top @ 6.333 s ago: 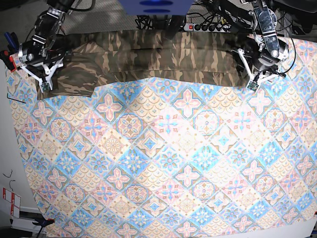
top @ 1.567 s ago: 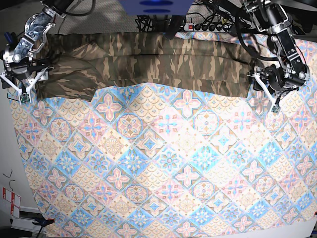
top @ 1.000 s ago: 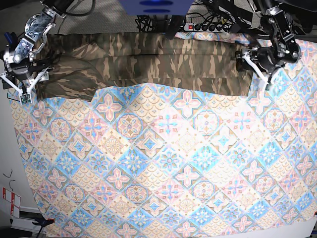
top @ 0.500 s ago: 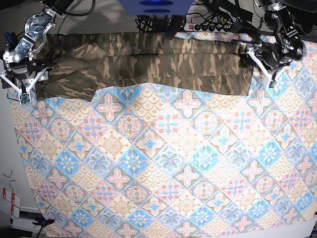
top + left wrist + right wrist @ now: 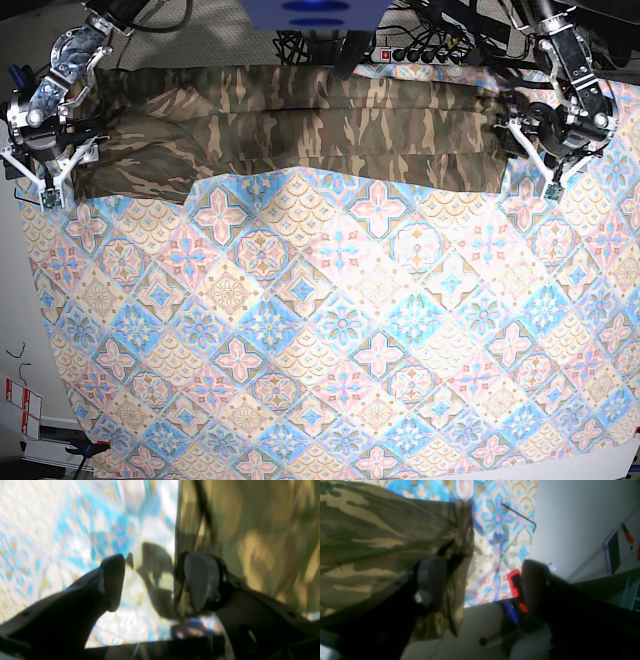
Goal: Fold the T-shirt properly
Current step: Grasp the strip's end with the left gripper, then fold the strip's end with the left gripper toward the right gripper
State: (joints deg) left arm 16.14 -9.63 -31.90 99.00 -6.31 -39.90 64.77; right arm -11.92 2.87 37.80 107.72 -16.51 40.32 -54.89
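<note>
T-shirt (image 5: 300, 125): camouflage, spread in a long band along the 12 o'clock edge of the tablecloth (image 5: 330, 340). Left gripper (image 5: 536, 163): jaws apart, straddling the shirt's 3 o'clock edge. Right gripper (image 5: 46, 183): jaws apart at its 9 o'clock end, holding nothing.

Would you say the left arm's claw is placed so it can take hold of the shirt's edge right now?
Probably yes. The left claw is open astride the T-shirt edge, one finger over the cloth, the other over the tablecloth, with nothing between them.
</note>
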